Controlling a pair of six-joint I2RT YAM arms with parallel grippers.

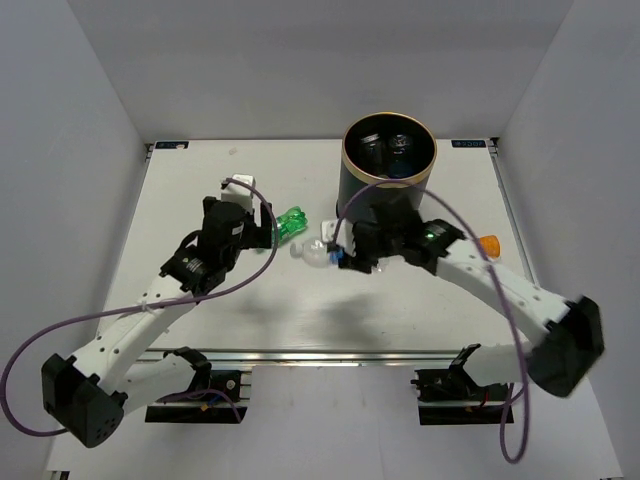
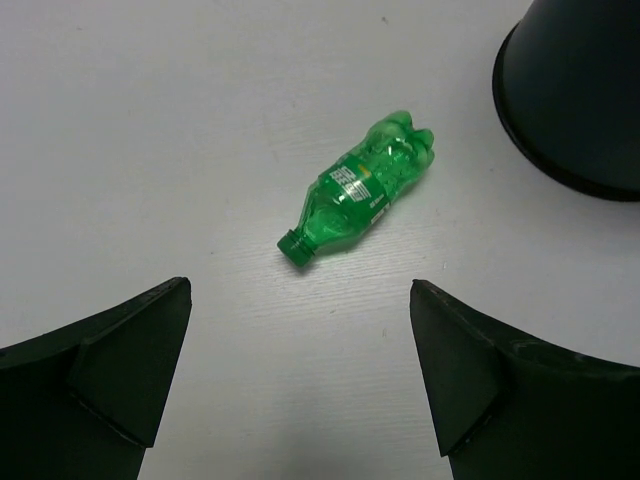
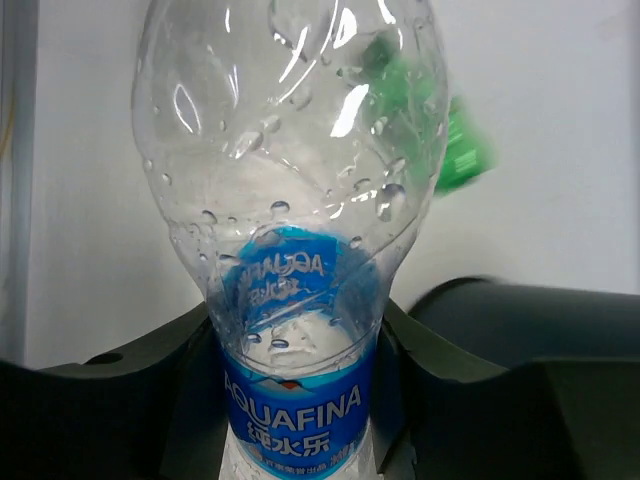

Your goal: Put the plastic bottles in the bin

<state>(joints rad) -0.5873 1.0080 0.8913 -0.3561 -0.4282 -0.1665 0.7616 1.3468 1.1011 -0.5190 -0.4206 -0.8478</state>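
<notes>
The left hand (image 2: 300,290), fingers spread wide and empty, hovers over a green bottle (image 2: 362,190) lying on the white counter (image 1: 200,180). At centre, the right hand (image 1: 350,252) grips a clear Aquafina bottle (image 3: 290,200) beside the dark bin (image 1: 375,195), which holds other bottles (image 1: 390,148). An orange bottle (image 1: 489,243) lies far right.

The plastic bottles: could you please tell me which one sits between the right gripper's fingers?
The clear bottle with the blue Aquafina label, between the fingers of the right gripper; the green bottle and the orange bottle lie free.
</notes>
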